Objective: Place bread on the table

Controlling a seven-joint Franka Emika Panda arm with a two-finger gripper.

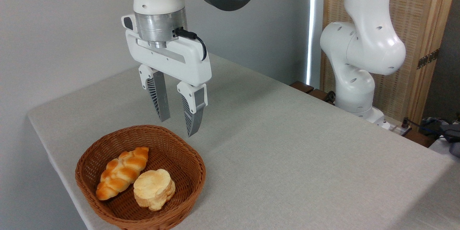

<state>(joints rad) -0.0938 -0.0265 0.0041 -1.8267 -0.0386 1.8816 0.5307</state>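
Above the wicker basket's [107,206] far rim, your gripper [178,125] hangs spread and empty, poised to descend. The bread [153,188] lies inside, touching the braided loaf [122,172]; bare table [305,158] offers placement room.

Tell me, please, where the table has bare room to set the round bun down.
The table is bare right of the basket, up to the arm's base. Crowded: the basket holds the bread and braided loaf, beneath the gripper.
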